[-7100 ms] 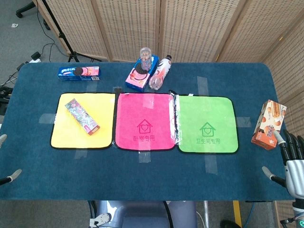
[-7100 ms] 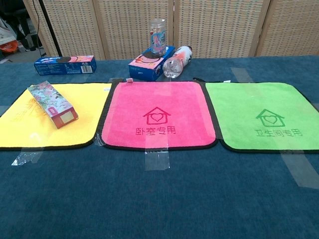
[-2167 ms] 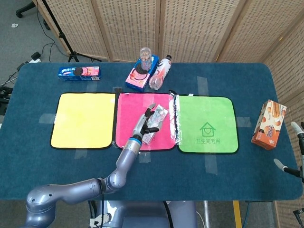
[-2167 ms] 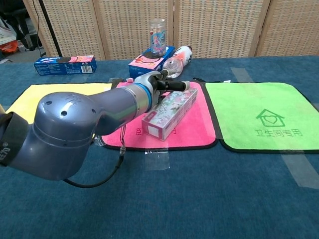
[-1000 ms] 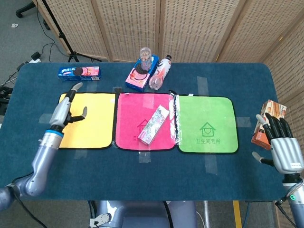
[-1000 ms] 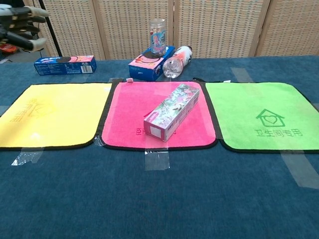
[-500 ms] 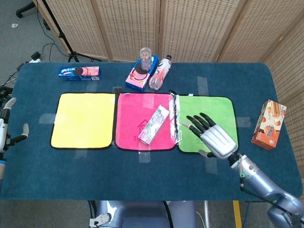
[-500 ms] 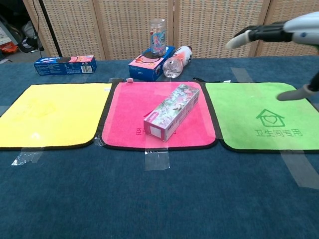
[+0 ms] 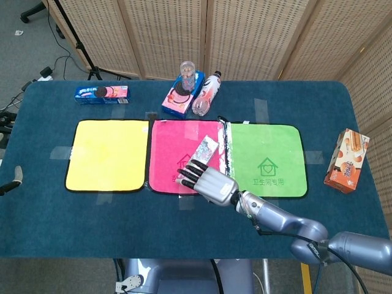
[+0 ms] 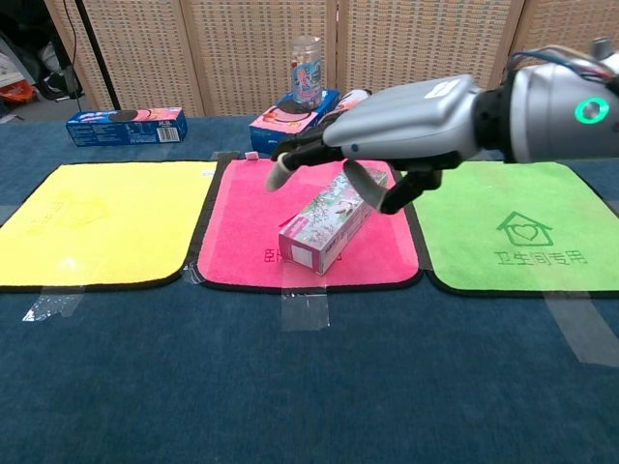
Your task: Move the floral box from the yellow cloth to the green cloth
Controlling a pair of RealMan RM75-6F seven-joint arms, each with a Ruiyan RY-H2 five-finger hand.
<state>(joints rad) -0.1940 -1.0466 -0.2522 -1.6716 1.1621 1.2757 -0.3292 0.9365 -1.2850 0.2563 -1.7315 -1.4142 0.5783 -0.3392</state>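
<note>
The long floral-printed cardboard box [image 10: 332,218] lies on the pink square cloth [image 10: 253,217] in the middle of the row, its long axis running diagonally, one end near the cloth's front edge and the other pointing toward the far right corner; it is off the yellow square cloth [image 9: 107,154] and not yet on the green square cloth [image 9: 268,160], so the job stands about halfway, and the step in hand appears to be the second pick-up, this time by the right arm.

The right hand [image 10: 387,126] hovers over the box with its palm downward; its fingers [image 10: 290,155] are spread and hold nothing, reaching past the box's far end toward the pink cloth's left half, while the thumb hangs down just beside the box's right flank; in the head view the hand [image 9: 210,182] covers the box's near end; whether any finger touches the cardboard I cannot tell.

The next move calls for lowering the hand, closing across the box's narrow width, then lifting and carrying it rightward over the taped seam onto the green cloth; a grasp near one end could let the long box tip.

Of the left hand only a tip [image 9: 17,175] shows at the left edge of the blue-covered surface [image 9: 122,233], well apart from the cloths; its state cannot be told.
</note>
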